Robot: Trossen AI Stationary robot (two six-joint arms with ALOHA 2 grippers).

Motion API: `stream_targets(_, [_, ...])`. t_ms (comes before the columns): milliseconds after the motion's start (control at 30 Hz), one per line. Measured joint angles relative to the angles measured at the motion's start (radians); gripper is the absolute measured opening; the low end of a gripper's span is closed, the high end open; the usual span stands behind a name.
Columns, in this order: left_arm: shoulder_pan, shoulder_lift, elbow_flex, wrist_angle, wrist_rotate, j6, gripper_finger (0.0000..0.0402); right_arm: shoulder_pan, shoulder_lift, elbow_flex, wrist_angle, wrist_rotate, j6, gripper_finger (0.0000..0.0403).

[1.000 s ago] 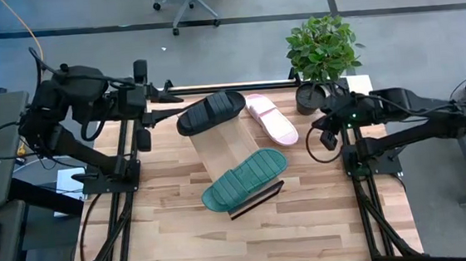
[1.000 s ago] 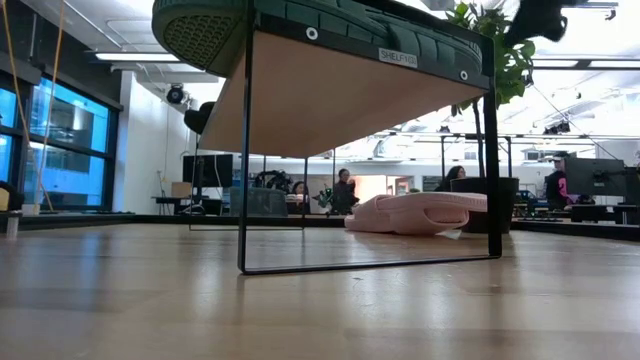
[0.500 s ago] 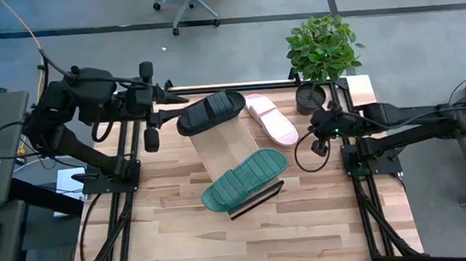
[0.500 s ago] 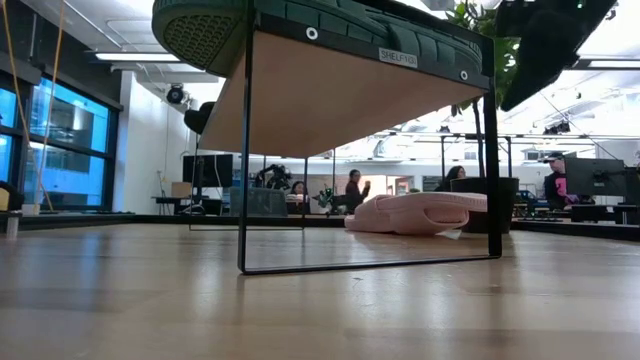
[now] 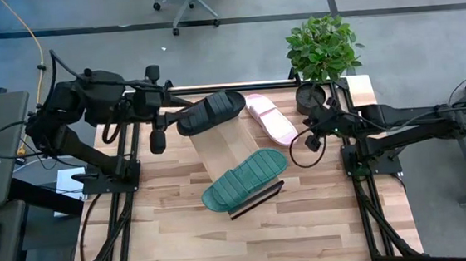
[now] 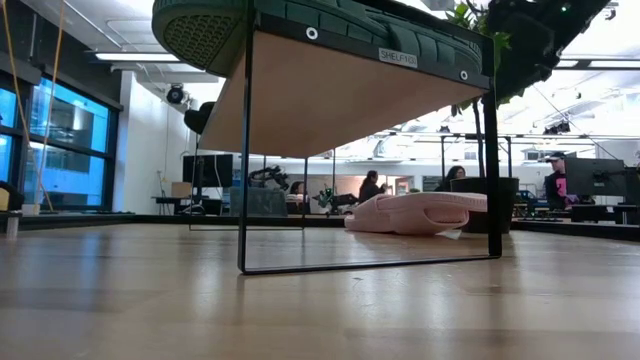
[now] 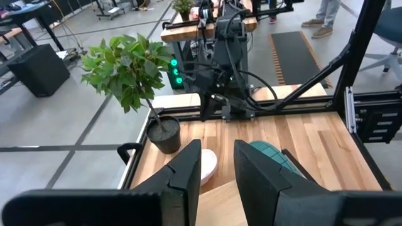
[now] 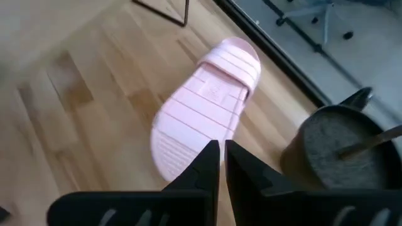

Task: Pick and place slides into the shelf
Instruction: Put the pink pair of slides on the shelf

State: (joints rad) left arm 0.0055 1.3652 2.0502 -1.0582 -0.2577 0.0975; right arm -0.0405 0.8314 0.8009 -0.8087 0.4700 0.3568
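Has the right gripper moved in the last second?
Yes. In the high view the right gripper has shifted from beside the plant pot toward the pink slide, closing in on it.

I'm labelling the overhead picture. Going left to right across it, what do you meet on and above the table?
Left gripper → black slide → pink slide → right gripper → potted plant.
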Motion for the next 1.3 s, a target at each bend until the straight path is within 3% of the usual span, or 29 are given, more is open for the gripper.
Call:
stream_targets(233, [0.000, 0.001, 0.000, 0.000, 0.000, 0.003, 0.0083, -0.040, 0.000, 0.000, 0.069, -0.102, 0.331, 0.0016])
stream_targets(533, [0.000, 0.001, 0.000, -0.046, 0.002, 0.010, 0.0083, -0.060, 0.000, 0.000, 0.104, -0.119, 0.727, 0.0016])
stream_targets(1067, [0.000, 0.001, 0.000, -0.075, 0.084, 0.011, 0.0083, -0.060, 0.000, 0.000, 0.220, -0.039, 1.181, 0.0016])
stream_targets(1300, [0.000, 0.001, 0.000, -0.076, 0.131, 0.062, 0.0083, -0.060, 0.006, 0.001, 0.224, 0.013, 1.272, 0.0016])
